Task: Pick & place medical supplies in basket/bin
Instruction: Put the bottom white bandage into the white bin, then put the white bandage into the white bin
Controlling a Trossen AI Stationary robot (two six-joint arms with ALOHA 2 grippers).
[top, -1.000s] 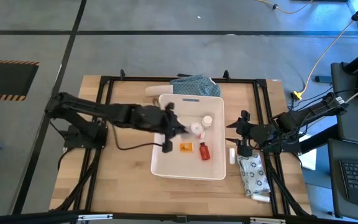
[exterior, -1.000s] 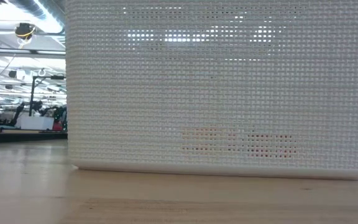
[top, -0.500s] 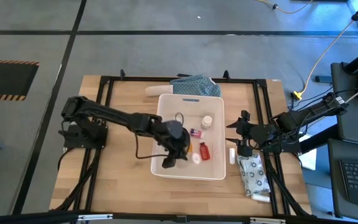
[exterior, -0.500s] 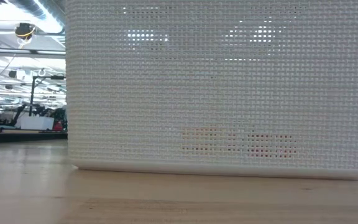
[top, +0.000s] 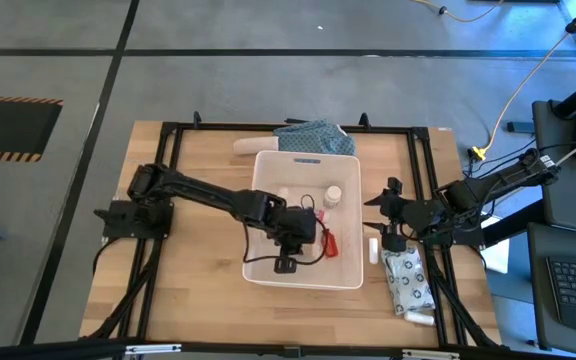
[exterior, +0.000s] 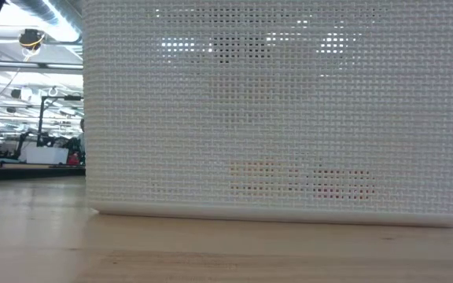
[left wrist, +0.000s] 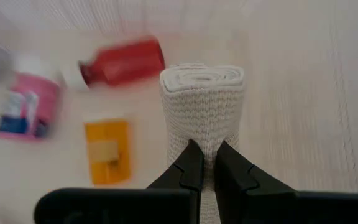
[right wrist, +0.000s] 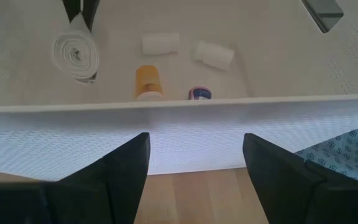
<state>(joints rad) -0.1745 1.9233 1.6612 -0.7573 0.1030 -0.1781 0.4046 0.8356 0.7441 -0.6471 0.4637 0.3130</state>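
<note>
The white bin stands mid-table; its near wall fills the low view. My left gripper reaches down into it, shut on a white bandage roll, which the right wrist view also shows. On the bin floor lie a red bottle, an orange item, a pink-labelled container and a small white bottle. My right gripper waits open, just outside the bin's right wall. My left gripper pinches one end of the bandage roll between its two fingers. They slant down from the table's left and lie along the roll. The roll sticks out past the fingertips, its free end face turned to the right. Whether it touches the floor cannot be told.
A grey patterned pouch, a small white tube and another white item lie on the table right of the bin. A blue-green cloth and a white roll lie at the bin's far side. Bare wood shows to the left.
My left gripper, still shut on the roll, has gone from the bin's left rim toward the table's near edge and down into the bin, tipping more steeply downward. The roll has travelled with it.
</note>
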